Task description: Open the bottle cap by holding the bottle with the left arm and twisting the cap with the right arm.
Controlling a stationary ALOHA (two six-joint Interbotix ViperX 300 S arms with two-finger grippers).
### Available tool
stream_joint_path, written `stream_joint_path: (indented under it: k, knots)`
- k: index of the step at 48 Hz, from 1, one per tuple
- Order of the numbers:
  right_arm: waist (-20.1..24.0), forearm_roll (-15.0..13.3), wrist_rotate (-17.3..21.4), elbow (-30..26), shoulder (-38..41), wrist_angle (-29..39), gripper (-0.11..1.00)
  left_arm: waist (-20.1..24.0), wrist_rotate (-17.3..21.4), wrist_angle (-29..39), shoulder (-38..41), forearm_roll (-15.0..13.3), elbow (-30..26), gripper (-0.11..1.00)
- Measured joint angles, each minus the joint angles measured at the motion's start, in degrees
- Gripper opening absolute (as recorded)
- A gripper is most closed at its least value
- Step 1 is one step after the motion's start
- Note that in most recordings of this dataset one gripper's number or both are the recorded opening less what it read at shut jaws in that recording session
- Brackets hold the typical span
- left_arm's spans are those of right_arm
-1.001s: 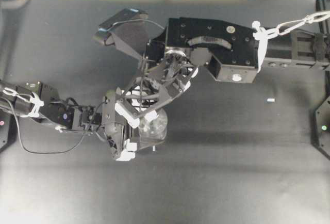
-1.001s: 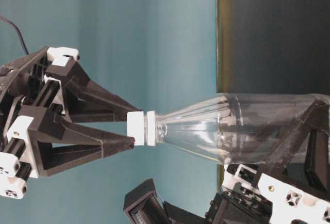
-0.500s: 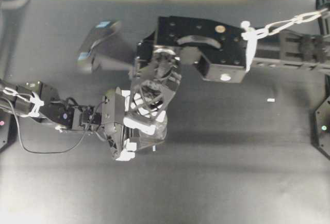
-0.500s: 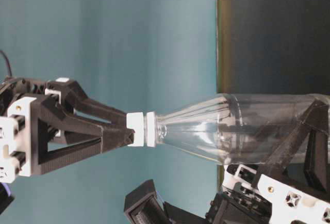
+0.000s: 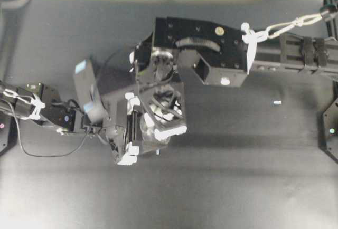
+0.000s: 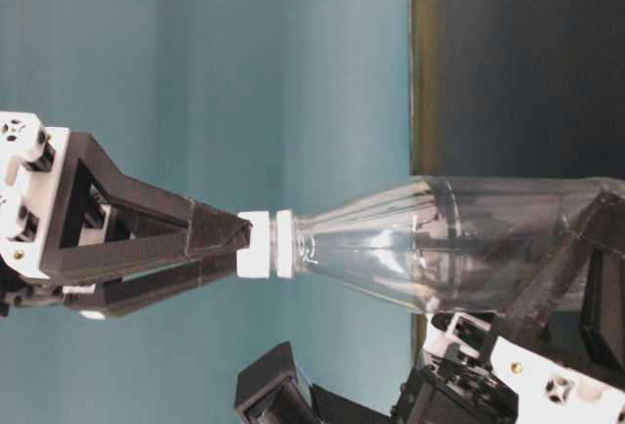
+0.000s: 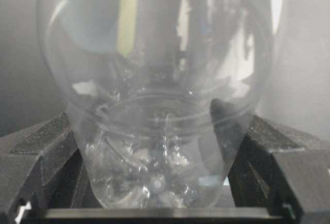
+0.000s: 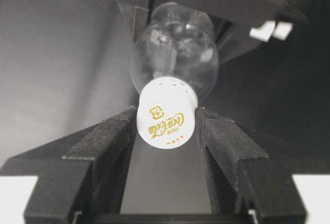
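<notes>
- Bottle [image 5: 158, 134]: in the overhead view almost wholly covered by the right tool [image 5: 161, 114] above it; only slivers of clear plastic show.
- Bottle cap [image 8: 166, 114]: hidden in the overhead view beneath the same tool.
- Bottle base: cut off by the right edge of the table-level view; its top is cut off in the left wrist view.
- Left tool [image 7: 160, 131]: only its two black fingers [image 7: 36, 162] beside the bottle show, ends out of frame.
- White scrap [image 5: 277, 102] right of the bottle: too small to identify.
</notes>
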Motion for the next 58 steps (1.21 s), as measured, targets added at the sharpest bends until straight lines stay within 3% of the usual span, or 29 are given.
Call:
stream_joint_path:
  k: [9,40,49,58]
  knots:
    - [0.5,-0.6,-2.6,0.8,-0.2,-1.1,0.37,-0.1,0.1,0.1,0.2,0.1,0.0,0.81]
    - [1.3,-1.4,-2.5,4.6,-2.5,-4.5,0.38,-0.1,0.1,0.0,0.3,0.3,0.0,0.81]
    - [2.5,-1.4,-2.5,5.6,-3.2,-6.2,0.80,0.0,0.0,-0.2,0.2,0.3,0.1,0.81]
    - [3.0,-2.9,1.2,6.1,-4.5,-6.4,0.79,0.0,0.1,0.1,0.3,0.3,0.1,0.81]
